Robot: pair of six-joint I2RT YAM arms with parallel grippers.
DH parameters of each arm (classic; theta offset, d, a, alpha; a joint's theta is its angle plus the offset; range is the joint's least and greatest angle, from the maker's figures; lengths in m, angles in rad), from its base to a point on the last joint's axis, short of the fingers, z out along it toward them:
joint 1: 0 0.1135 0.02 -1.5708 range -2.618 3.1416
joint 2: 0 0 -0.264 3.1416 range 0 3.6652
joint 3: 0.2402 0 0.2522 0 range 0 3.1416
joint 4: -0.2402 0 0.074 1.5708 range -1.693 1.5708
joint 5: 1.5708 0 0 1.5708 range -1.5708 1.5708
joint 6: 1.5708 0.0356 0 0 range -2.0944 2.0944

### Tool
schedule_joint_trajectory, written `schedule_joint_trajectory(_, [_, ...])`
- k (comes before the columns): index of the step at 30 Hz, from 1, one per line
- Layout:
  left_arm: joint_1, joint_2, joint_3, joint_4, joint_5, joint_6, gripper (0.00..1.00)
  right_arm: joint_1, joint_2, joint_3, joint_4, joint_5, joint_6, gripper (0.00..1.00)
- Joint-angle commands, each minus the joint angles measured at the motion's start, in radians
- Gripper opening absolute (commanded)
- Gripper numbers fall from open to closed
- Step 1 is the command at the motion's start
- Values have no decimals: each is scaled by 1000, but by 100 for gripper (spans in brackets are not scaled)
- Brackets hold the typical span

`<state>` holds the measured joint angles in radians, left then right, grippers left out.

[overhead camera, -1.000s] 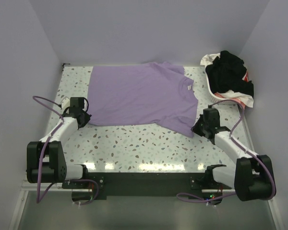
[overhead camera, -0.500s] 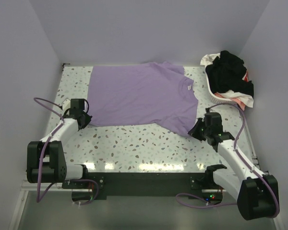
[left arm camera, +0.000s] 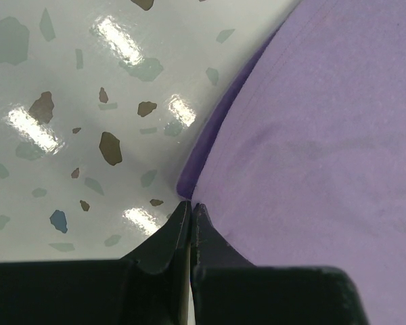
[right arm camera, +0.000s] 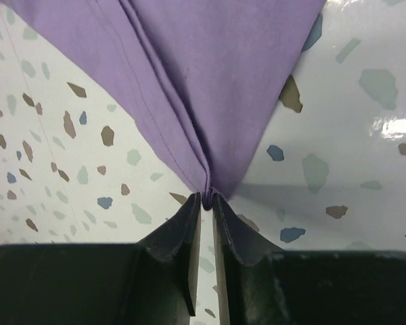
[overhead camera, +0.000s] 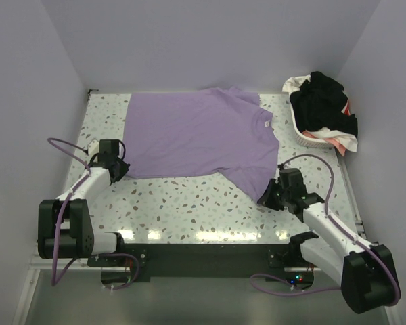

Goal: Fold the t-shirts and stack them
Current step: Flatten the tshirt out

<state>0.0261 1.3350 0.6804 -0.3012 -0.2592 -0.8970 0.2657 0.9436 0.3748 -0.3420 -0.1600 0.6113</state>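
Observation:
A lilac-purple t-shirt [overhead camera: 196,139] lies spread flat on the speckled table [overhead camera: 189,203]. My left gripper [overhead camera: 124,169] is shut on its near-left corner; in the left wrist view the fingertips [left arm camera: 191,204] meet right at the corner of the cloth [left arm camera: 311,135]. My right gripper [overhead camera: 264,200] is shut on the shirt's near-right tip. In the right wrist view the cloth [right arm camera: 203,68] bunches into folds between the pinched fingertips [right arm camera: 207,196] and is drawn taut. A black shirt [overhead camera: 321,101], a white one [overhead camera: 294,83] and some pink-red cloth [overhead camera: 325,135] are heaped in the basket.
The white plastic basket [overhead camera: 303,139] stands at the back right corner, close behind my right arm. Pale walls close the table in at the left, back and right. Purple cables loop beside both arms.
My right gripper has moved nearer and to the left, dragging the shirt's near-right tip with it. The left gripper has stayed at the near-left corner.

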Motion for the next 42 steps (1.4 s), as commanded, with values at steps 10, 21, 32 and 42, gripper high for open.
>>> schedule_joint_trajectory(10, [5, -11, 10, 31, -8, 17, 0, 122, -138, 114, -57, 131, -5, 47])
schedule_joint_trajectory(21, [5, -2, 22, 16, -9, 24, 0, 122, 406, 352, 337, 80, -156, 45])
schedule_joint_trajectory(32, [5, 6, 36, 7, -17, 32, 0, 122, 609, 407, 509, 92, -189, 48])
schedule_joint_trajectory(42, [6, 9, 47, 4, -15, 33, 0, 141, 673, 418, 528, 112, -171, 29])
